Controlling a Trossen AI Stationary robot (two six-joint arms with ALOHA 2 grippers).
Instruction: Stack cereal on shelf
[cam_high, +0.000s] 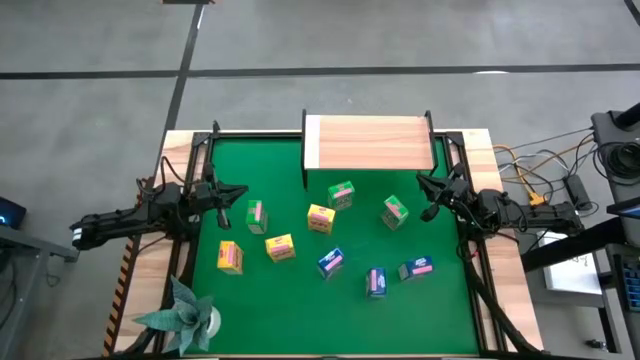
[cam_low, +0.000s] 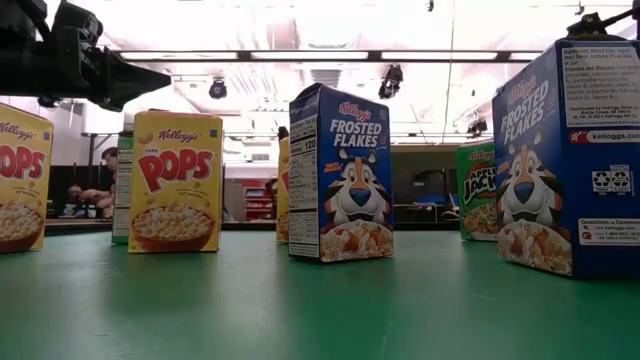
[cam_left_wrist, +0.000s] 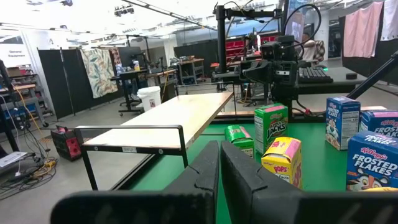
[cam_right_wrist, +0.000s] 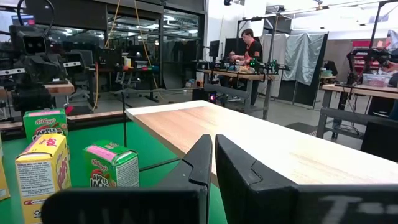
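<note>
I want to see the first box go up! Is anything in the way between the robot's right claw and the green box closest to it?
Nothing visible is. The right gripper, shut, hangs over the mat's right edge, and only bare green mat lies between it and the nearest green cereal box. The shelf behind them has no boxes on it.

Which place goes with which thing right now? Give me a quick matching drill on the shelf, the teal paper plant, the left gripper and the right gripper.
Things:
1. shelf
2. teal paper plant
3. left gripper
4. right gripper

Places and states, from the high view:
A. shut, at the mat's right edge, just off the shelf's right end
B. at the mat's far edge, nothing on its wooden top
C. shut, over the mat's left side, near a green cereal box
D. at the mat's near left corner

Pairs: 1-B, 2-D, 3-C, 4-A
</note>
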